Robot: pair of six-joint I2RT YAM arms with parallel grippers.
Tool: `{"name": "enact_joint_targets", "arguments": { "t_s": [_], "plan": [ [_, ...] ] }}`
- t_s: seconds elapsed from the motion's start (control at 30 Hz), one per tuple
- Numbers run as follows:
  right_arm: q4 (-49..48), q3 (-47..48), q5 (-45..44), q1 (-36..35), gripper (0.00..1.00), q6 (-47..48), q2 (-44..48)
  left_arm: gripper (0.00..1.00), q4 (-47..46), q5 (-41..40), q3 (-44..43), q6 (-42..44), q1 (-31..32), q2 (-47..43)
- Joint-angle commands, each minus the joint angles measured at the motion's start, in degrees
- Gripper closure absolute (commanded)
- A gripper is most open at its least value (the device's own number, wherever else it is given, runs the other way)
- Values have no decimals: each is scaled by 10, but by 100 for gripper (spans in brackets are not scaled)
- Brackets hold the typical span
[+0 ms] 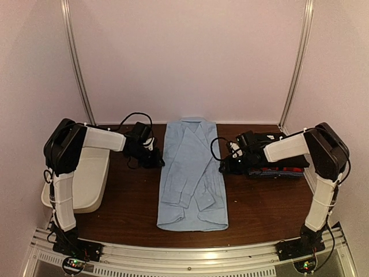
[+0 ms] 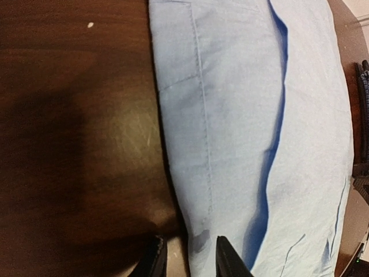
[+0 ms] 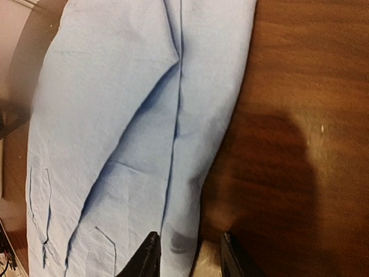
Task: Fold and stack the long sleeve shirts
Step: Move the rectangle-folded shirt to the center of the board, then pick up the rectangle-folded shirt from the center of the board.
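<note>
A light blue collared shirt lies lengthwise in the middle of the table, sides and sleeves folded in, collar at the far end. My left gripper is open at its left edge; in the left wrist view its fingers straddle the shirt's edge just above it. My right gripper is open at the right edge; in the right wrist view its fingers straddle the shirt's edge. A stack of folded shirts in black, red and blue check lies behind my right arm.
A white plastic tub sits at the table's left edge under my left arm. Dark wooden table shows on both sides of the shirt. Pale walls close in the back and sides. A metal rail runs along the near edge.
</note>
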State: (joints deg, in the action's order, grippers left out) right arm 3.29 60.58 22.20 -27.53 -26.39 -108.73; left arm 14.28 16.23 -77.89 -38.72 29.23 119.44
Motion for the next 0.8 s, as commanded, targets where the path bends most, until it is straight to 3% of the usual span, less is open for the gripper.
{"name": "enact_joint_targets", "arguments": {
  "t_s": [0.0,0.43,0.77],
  "plan": [
    [1,-63,10,-9,61,1,67,68,17,13,52,17,-3,-72],
    [-22,-213,54,-72,59,-56,187,66,-20,85,269,-36,32,-221],
    [-27,-278,76,-106,59,-92,227,66,-58,100,331,-94,84,-242]
  ]
}}
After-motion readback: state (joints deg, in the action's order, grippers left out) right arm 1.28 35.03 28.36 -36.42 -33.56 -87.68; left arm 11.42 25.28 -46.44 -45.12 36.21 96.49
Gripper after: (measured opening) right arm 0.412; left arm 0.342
